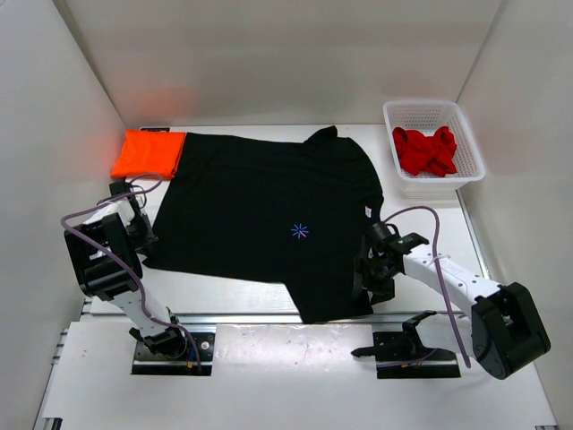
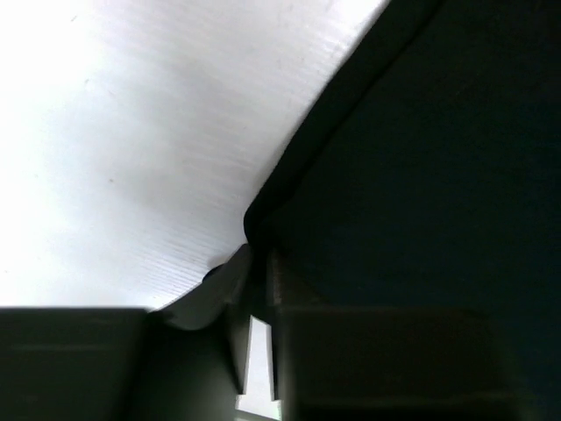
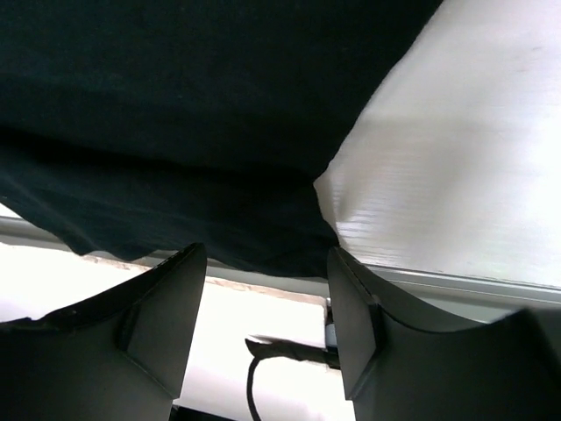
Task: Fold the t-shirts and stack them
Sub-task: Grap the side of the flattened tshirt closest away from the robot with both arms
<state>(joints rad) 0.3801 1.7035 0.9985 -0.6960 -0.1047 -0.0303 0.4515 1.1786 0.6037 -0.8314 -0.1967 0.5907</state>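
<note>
A black cloth t-shirt (image 1: 260, 224) with a small blue star-shaped mark (image 1: 300, 230) on its chest lies spread flat across the middle of the white table (image 1: 269, 376). Its collar points to the right and its hem to the left. At the far left, a bright orange cloth t-shirt (image 1: 148, 154) lies folded into a flat rectangle, and its right edge touches the black shirt's far-left corner. At the far right stands a white plastic mesh basket (image 1: 466, 134), with a red cloth t-shirt (image 1: 425, 150) crumpled inside it, well apart from the other two.

The left gripper (image 1: 141, 228) sits low at the black shirt's left edge, close to the near-left corner. In the left wrist view its fingers (image 2: 377, 360) stand close together with only a thin slit between them. The shirt's hem reaches right up to their tips, but I cannot tell whether any cloth is pinched.

The right gripper (image 1: 372, 269) sits at the near-right part of the black shirt, just beside its right edge. In the right wrist view its fingers (image 3: 162, 324) are spread wide and hold nothing. The shirt's dark edge lies just past the fingertips, and bare white table shows to the right.
</note>
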